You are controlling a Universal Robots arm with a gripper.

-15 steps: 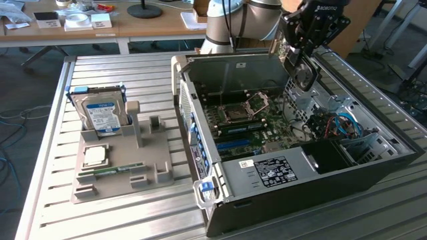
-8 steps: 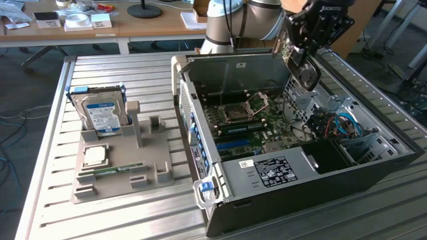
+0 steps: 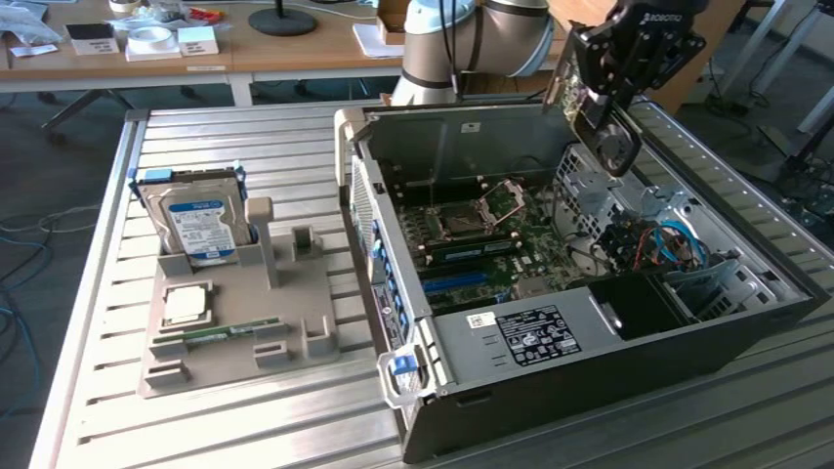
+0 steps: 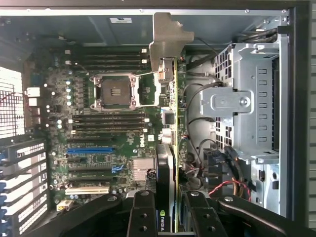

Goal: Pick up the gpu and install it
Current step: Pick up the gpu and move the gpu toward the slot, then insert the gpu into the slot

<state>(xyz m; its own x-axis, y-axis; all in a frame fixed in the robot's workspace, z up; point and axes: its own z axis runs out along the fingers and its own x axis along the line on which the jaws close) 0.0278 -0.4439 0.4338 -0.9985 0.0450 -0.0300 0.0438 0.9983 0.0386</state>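
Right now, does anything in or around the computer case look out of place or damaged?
Nothing looks damaged or spilled. The one thing out of place is the gpu, clamped edge-on in the gripper above the open case, not seated in the motherboard.

gpu (image 3: 607, 140) above computer case (image 3: 612, 391)

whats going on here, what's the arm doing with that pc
The robot arm's tool is closed on the gpu, holding it on edge in the air above the open computer case. The card hangs over the motherboard, not yet seated in a slot. A hard drive stands in the grey tray beside the case.
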